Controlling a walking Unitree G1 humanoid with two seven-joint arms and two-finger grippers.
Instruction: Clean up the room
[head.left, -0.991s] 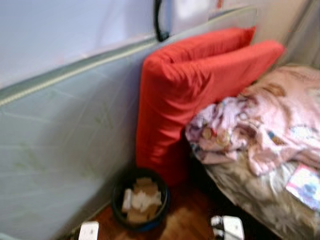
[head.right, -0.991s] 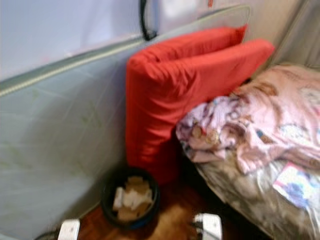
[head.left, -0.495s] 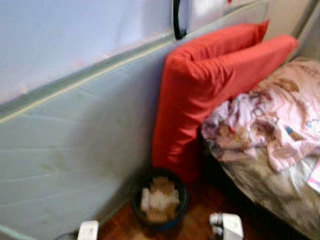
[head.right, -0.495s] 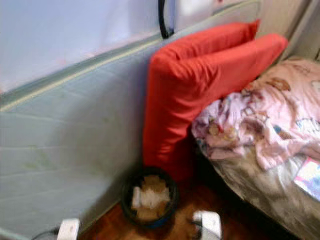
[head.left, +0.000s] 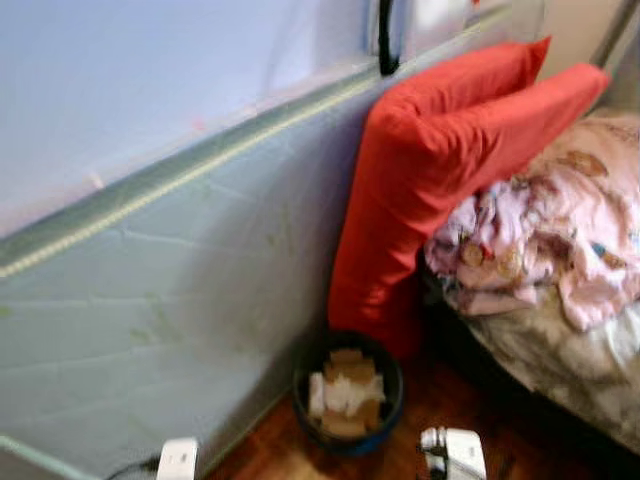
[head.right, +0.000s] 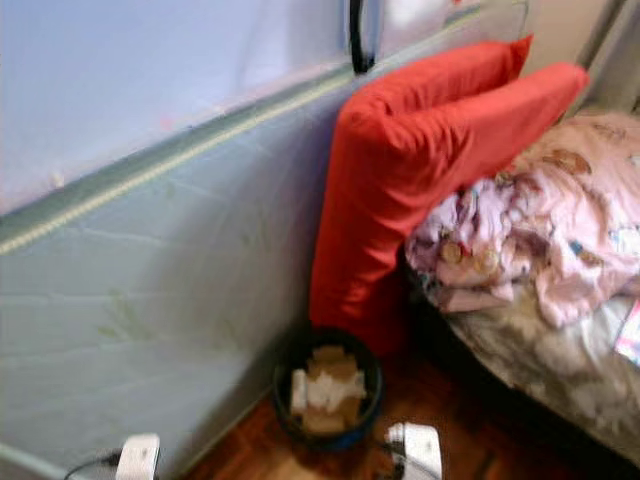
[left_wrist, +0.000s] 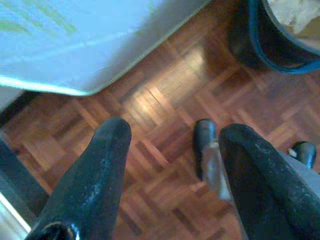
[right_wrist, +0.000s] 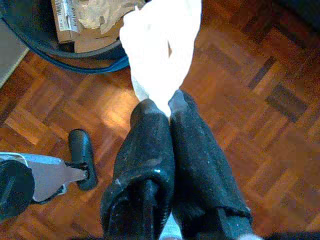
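My right gripper (right_wrist: 169, 107) has its two fingers pressed together on a scrap of white tissue (right_wrist: 160, 45), which sticks up past the fingertips toward the upper middle of the right wrist frame. The bin (right_wrist: 60, 52), dark with a blue rim and already holding cardboard and paper, sits at the upper left of that frame, near the tissue but not under it; I judge the drop calls for a short carry that way. In the head view the bin (head.left: 348, 395) is low and centre, below the red cushion (head.left: 440, 160). My left gripper (left_wrist: 172, 145) hangs spread over bare parquet floor (left_wrist: 160, 100). A printed label on one box in the bin is too blurred to read.
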